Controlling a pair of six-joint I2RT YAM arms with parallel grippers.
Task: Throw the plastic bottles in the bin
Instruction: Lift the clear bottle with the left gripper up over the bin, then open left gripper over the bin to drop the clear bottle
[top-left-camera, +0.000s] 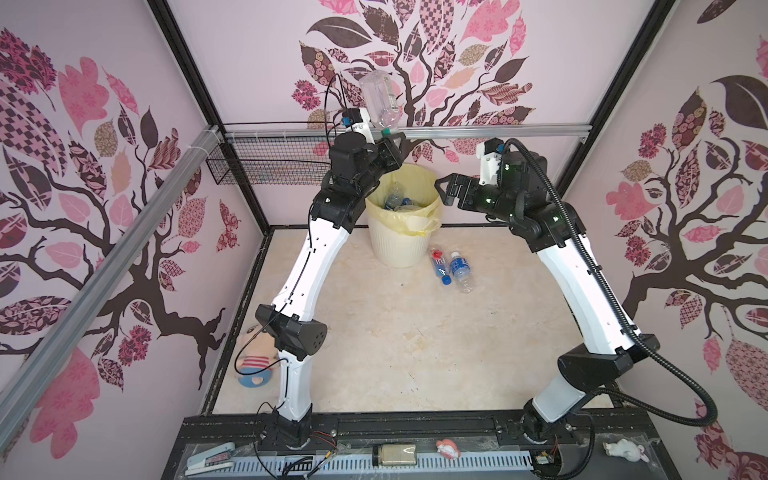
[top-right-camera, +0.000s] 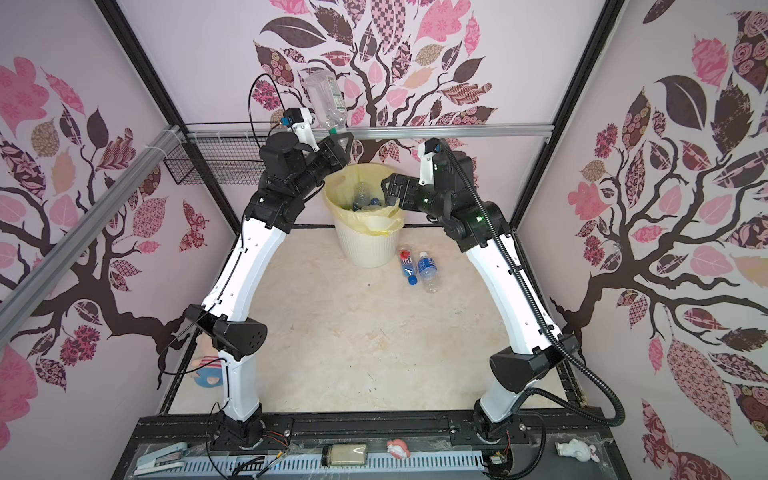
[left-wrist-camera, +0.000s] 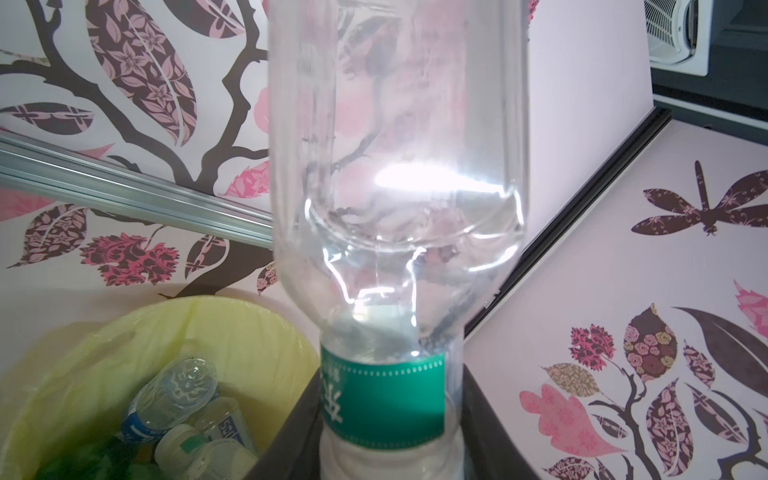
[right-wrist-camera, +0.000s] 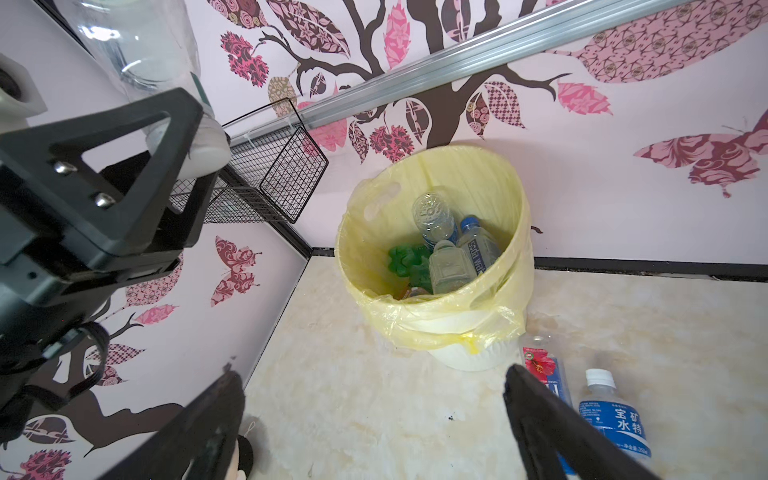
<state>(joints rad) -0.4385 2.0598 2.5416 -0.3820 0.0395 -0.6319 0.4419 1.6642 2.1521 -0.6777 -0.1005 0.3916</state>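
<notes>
Left claw (top-left-camera: 387, 136) grips green-labelled clear bottle (top-left-camera: 376, 95) | right claw (top-left-camera: 444, 192) wide | floor bottle (right-wrist-camera: 615, 419) reads 宝矿水特

Left arm (top-left-camera: 320, 266), right arm (top-left-camera: 579, 282): glossy white link shells, small holes down the sides; black joint housings, elbow covers perforated. White camera mount (top-left-camera: 486, 166) at each wrist. Thin black cable (top-left-camera: 306, 261) clipped along left arm. Thick ribbed black conduit (top-left-camera: 685, 380) along right arm; green lights at its joints. Left tool (right-wrist-camera: 195, 141): black triangular open-frame finger, two silver screws.
</notes>
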